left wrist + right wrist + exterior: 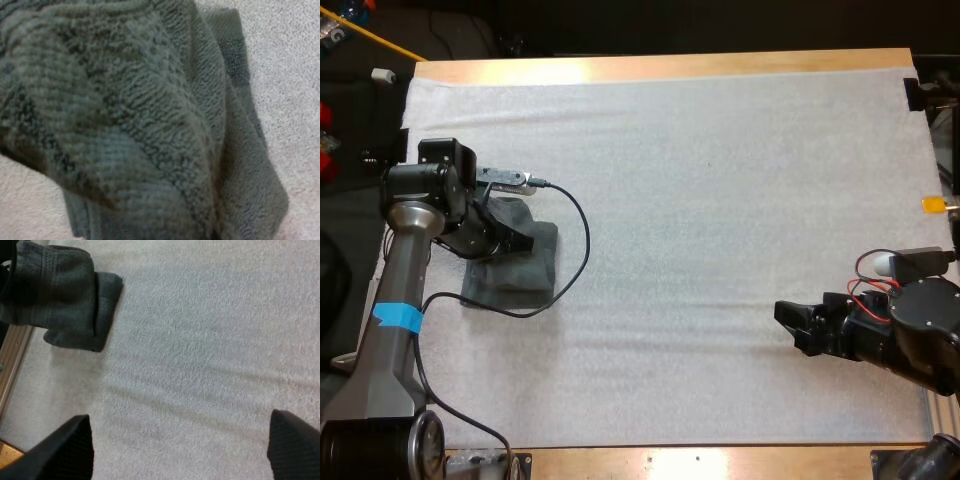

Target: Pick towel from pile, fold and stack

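Note:
A dark grey-green towel [513, 216] is bunched up at my left gripper [508, 240], which is shut on it at the mat's left side. It hangs just over a folded towel [520, 275] that lies flat on the mat. In the left wrist view the held towel [125, 115] drapes close over the lower towel [250, 165] and hides my fingers. My right gripper [786, 325] hovers high over bare mat at the right, open, with nothing between its fingers [70, 450]. From there the held towel [50, 285] and the folded towel [92, 325] lie far ahead.
The white mat [720, 200] covers most of the wooden table [670, 66]. A black cable [582, 240] loops from my left arm past the towels' right side.

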Robot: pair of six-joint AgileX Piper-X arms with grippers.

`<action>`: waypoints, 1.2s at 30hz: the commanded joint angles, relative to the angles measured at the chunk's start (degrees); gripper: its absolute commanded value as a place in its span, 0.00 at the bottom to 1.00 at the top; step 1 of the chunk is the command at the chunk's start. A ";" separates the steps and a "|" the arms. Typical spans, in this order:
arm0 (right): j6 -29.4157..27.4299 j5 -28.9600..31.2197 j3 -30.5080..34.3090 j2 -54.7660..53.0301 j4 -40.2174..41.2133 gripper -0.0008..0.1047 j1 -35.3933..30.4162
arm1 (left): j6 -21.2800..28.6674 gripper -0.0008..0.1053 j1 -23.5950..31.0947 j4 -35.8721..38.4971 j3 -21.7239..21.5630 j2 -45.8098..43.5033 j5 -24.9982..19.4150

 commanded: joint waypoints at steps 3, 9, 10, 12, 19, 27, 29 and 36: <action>-0.17 -0.50 -0.42 -0.41 -0.38 0.67 0.06 | 0.23 0.24 0.10 0.03 -0.30 -0.20 -1.12; -0.17 -1.49 -0.42 -0.41 -0.38 0.67 0.06 | -0.31 0.57 0.10 0.03 -0.30 -0.38 -9.82; -0.17 -1.72 -0.42 -0.41 -0.38 0.67 0.06 | -0.48 0.57 0.10 0.03 -0.30 -0.46 -11.44; -0.17 -1.86 -0.42 -0.41 -0.38 0.67 0.06 | -0.69 0.55 0.10 0.03 -0.30 -1.17 -14.40; -0.17 -1.86 -0.42 -0.41 -0.38 0.67 0.06 | -0.87 0.54 0.10 0.03 -0.30 -4.36 -15.72; -0.17 -1.86 -0.42 -0.41 -0.38 0.67 0.06 | -3.38 0.54 0.10 1.22 -0.30 -5.20 -8.89; -0.17 -1.86 -0.42 -0.41 -0.38 0.67 0.06 | -3.41 0.54 0.10 0.48 -0.30 -5.20 -7.13; 0.06 -1.86 -0.42 -0.41 -0.38 0.67 0.06 | -3.57 0.54 0.10 -3.50 -0.11 -3.54 -2.69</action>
